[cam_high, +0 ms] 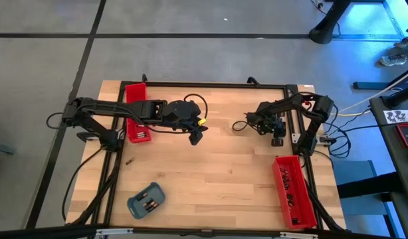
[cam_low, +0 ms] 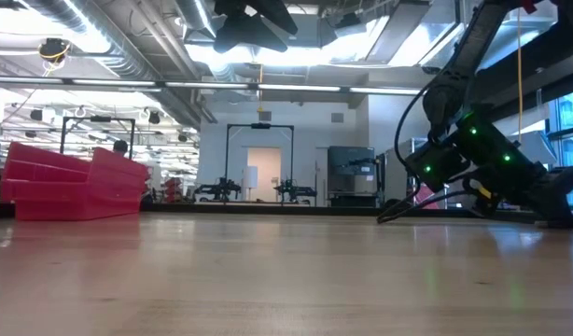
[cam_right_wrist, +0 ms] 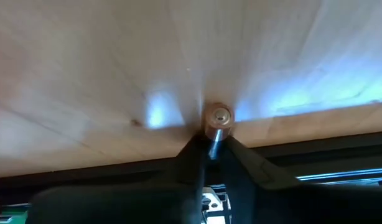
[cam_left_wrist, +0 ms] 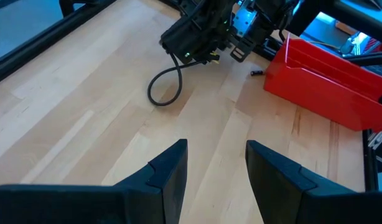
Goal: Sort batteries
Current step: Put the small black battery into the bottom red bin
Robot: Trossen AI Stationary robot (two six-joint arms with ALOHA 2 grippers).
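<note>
My right gripper (cam_right_wrist: 211, 149) is low over the table's right side, also visible in the high view (cam_high: 278, 138), and is shut on one small battery (cam_right_wrist: 216, 119) with a coppery end. My left gripper (cam_left_wrist: 216, 168) hangs open and empty above the table's middle (cam_high: 196, 136). A single battery (cam_high: 129, 161) lies on the wood near the left edge. Another tiny battery (cam_left_wrist: 256, 73) lies beside the right red tray. A few batteries lie in the blue-grey tray (cam_high: 145, 200). More rest in both red trays. My right gripper pinches the battery between its two fingertips (cam_right_wrist: 194, 149), on the battery's side just behind the coppery end (cam_right_wrist: 213, 133). The fingers slant down toward the table and lie along the battery. Its coppery end faces up toward the wrist camera; whether the battery touches the table, I cannot tell.
One long red tray (cam_high: 137, 113) sits at the far left under the left arm. The other red tray (cam_high: 294, 189) lies along the right edge, near side. A dark cable loop (cam_left_wrist: 165, 87) trails on the wood beside the right arm. Bare wood spans the middle (cam_high: 217, 172).
</note>
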